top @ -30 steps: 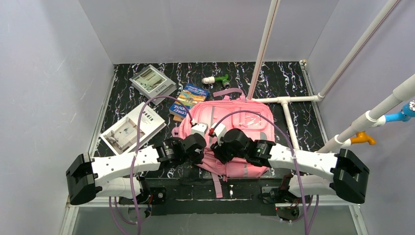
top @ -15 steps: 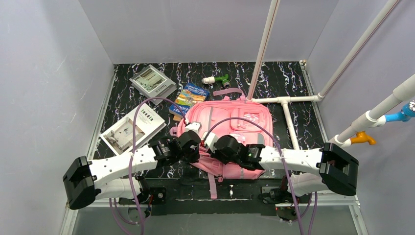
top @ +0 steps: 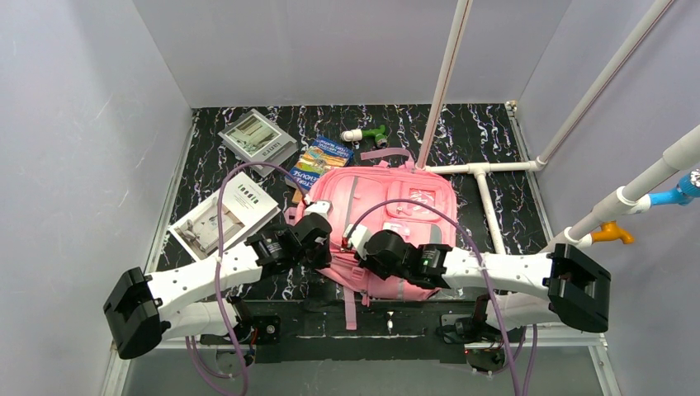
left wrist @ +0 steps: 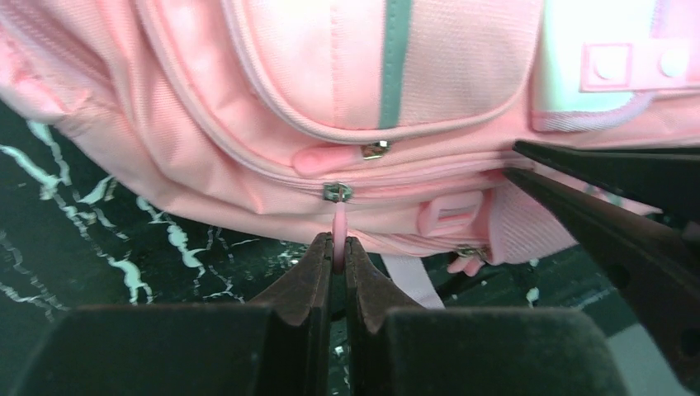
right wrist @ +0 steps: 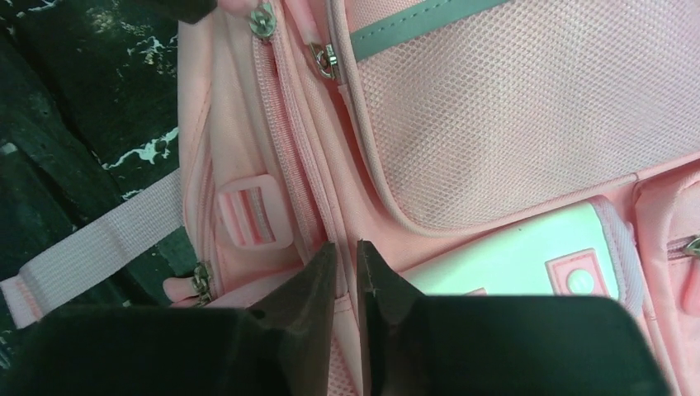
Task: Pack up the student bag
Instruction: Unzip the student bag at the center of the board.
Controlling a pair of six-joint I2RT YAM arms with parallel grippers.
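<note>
Left claw [left wrist: 337, 244]: pressed together on the thin pink rubber zip pull [left wrist: 338, 221], which hangs from a small metal slider [left wrist: 334, 191] on the bag's near side.
Right claw [right wrist: 347, 247]: fingers all but together, apparently pinching a ridge of pink fabric beside the zip track.
Student bag: large soft pink fabric backpack [top: 417, 198] with a grey stripe. It lies flat and front up in the middle of the black white-veined table [top: 495, 132], reaching to its near edge.
Zip: looks closed, so the opening pull seems to be only starting.
Waiting items: white hardback book [top: 223, 216] by the left edge; grey-covered book [top: 257, 138] near the far left corner; colourful paperback [top: 318, 163] against the bag's far left corner.
Risk, pull: the thin tab could slip out of the left fingers if tugged across the track instead of along it.
Risk, anchor: the right pinch looks shallow. If it lets go, the whole bag would drag along instead of unzipping.
Risk, jam: slack fabric near the slider could snag.
</note>
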